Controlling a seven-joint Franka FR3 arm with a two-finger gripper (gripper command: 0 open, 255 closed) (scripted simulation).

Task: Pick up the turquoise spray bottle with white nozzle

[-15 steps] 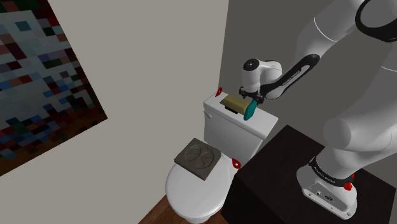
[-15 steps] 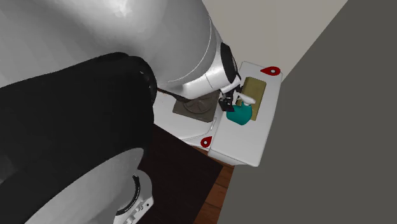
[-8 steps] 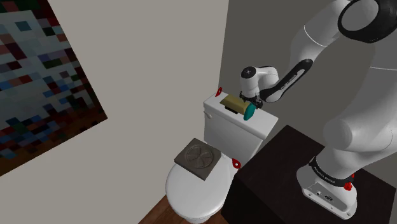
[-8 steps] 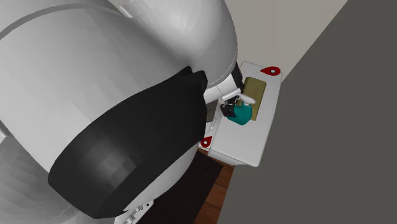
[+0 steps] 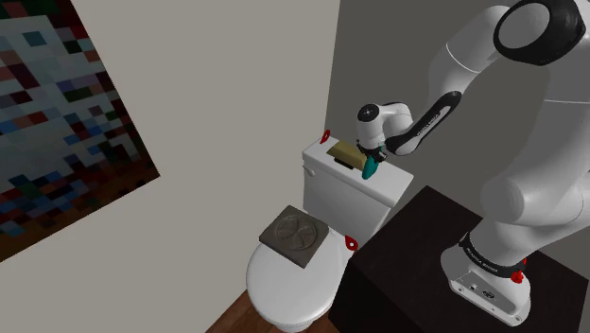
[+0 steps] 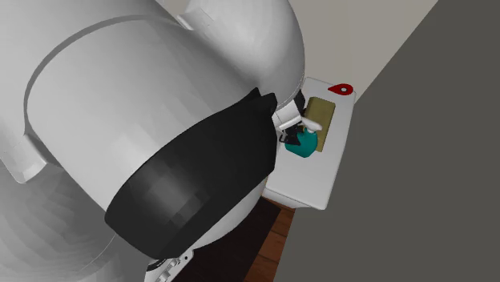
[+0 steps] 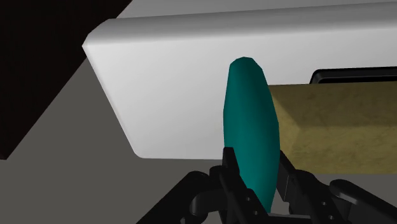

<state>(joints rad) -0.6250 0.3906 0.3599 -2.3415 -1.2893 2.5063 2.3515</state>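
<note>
Where hand (image 7: 254, 164) clasps bottle (image 7: 250, 121) (turquoise), block (image 7: 337, 127) sits beside.
</note>
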